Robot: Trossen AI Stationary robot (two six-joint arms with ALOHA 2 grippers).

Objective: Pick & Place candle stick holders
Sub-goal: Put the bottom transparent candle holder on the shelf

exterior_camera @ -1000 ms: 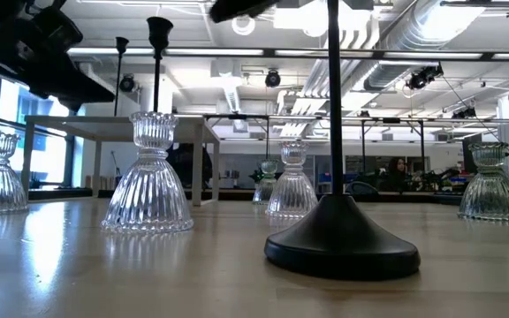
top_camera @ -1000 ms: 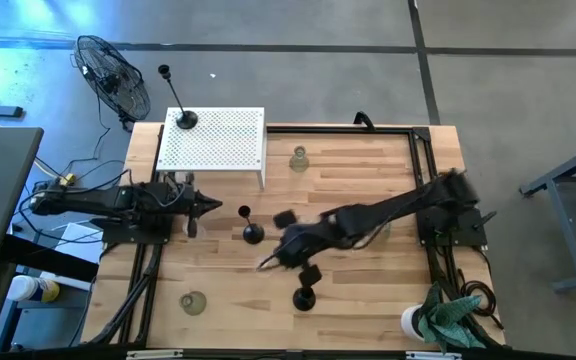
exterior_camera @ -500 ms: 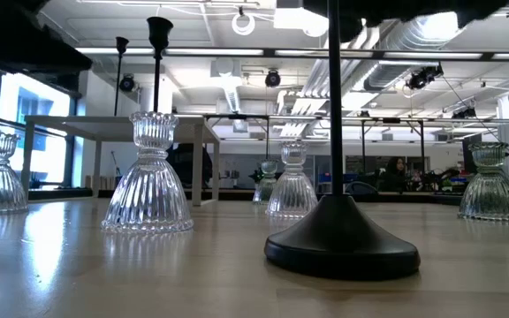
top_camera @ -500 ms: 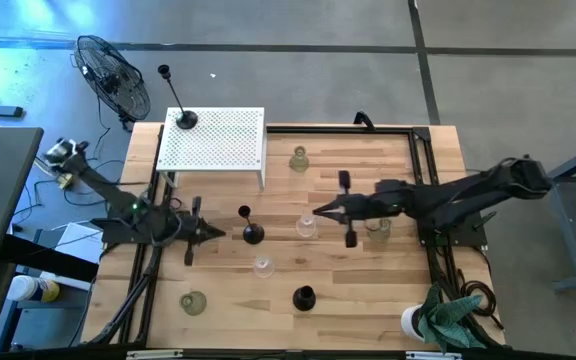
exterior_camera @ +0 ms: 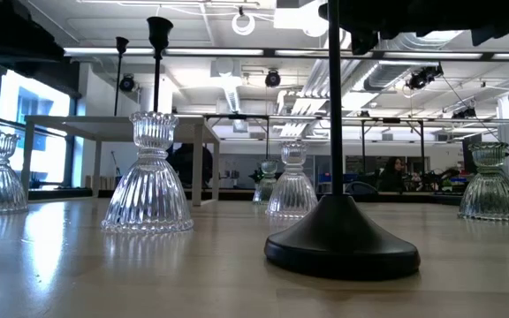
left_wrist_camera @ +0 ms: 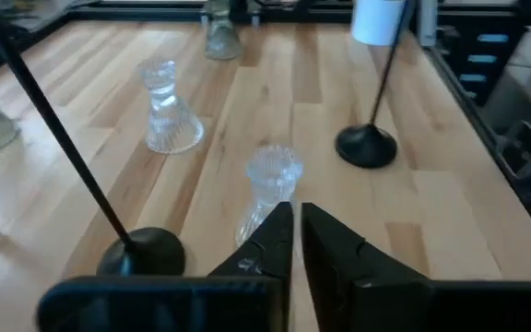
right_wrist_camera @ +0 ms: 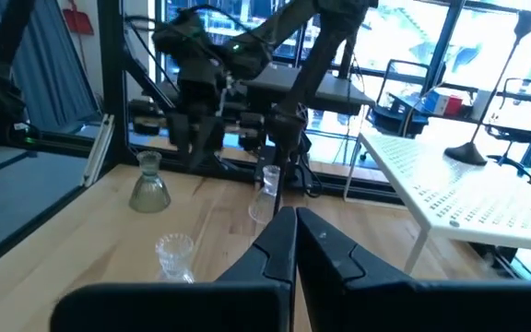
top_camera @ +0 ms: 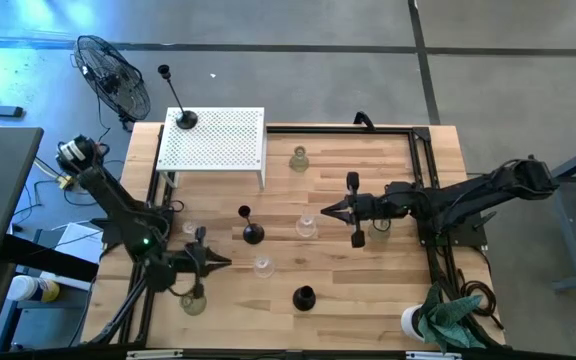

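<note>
A: Any writing or labels to read?
B: None legible. On the wooden table (top_camera: 368, 300) the white perforated stand (top_camera: 223, 140) carries one black holder (top_camera: 184, 119); two more black ones (top_camera: 252, 231) (top_camera: 303, 296) and the glass holders (top_camera: 262, 266) stand in the middle.
A: The pincers?
B: The left gripper (top_camera: 220, 262) points at that glass holder, fingers together, empty. The right gripper (top_camera: 330, 211) is closed, empty, near another glass holder (top_camera: 306, 226).
A: Anything hidden?
B: The low view cuts off the nearest black stem.
</note>
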